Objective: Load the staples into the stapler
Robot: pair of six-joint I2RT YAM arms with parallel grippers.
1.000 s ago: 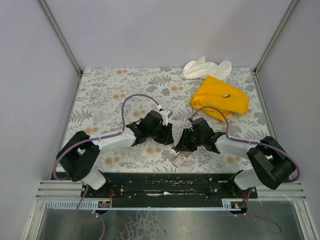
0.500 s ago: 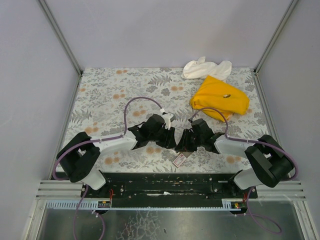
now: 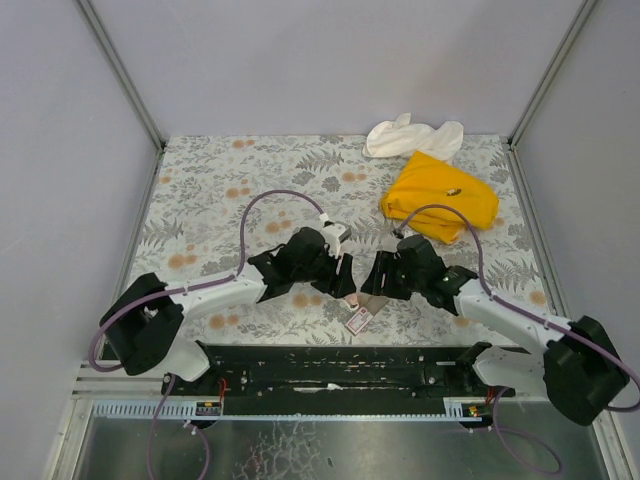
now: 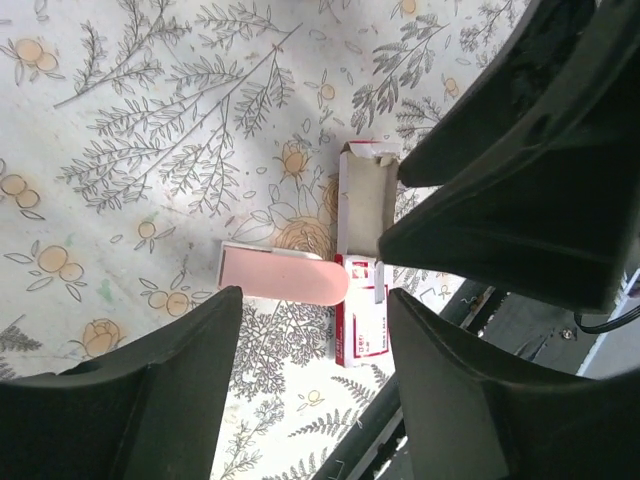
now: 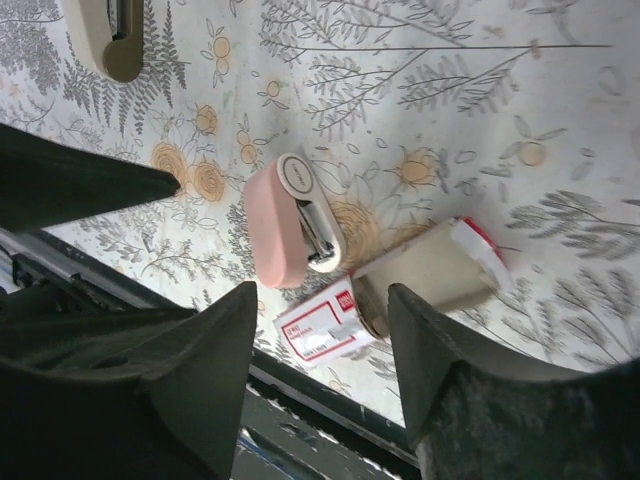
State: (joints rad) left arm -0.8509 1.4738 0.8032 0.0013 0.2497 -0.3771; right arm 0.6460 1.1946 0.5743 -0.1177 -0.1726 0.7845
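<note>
1. A small flat pink cardboard box of staples [image 4: 358, 322] with a white printed label lies on the floral-patterned worktop [image 3: 200, 200]. It is close to the near edge, about midway between the side edges.
2. A tan cardboard inner piece [image 4: 366, 208] sticks out of one end of the box of staples. It is matte and rectangular, with a red and white flap at its far tip.
3. A small pink plastic stapler [image 5: 283, 232] with a smooth shell and a rounded end rests just beside the box of staples. A whitish end cap and a strip of bright metal show along one side.
4. The left pincer [image 4: 315, 300] hangs over the stapler. Its broad black fingers [image 4: 150, 395] are apart and grip nothing.
5. The right pincer [image 5: 325, 292] hangs over the box of staples. Its fingers are also spread and hold nothing.
6. In the top view the two pincers face each other closely, with the stapler between them.
7. A crumpled yellow cloth [image 3: 440, 195] lies near the right edge of the worktop, well apart from the stapler.
8. A bunched white cloth [image 3: 410, 135] sits at the far right corner, touching the yellow cloth.
</note>
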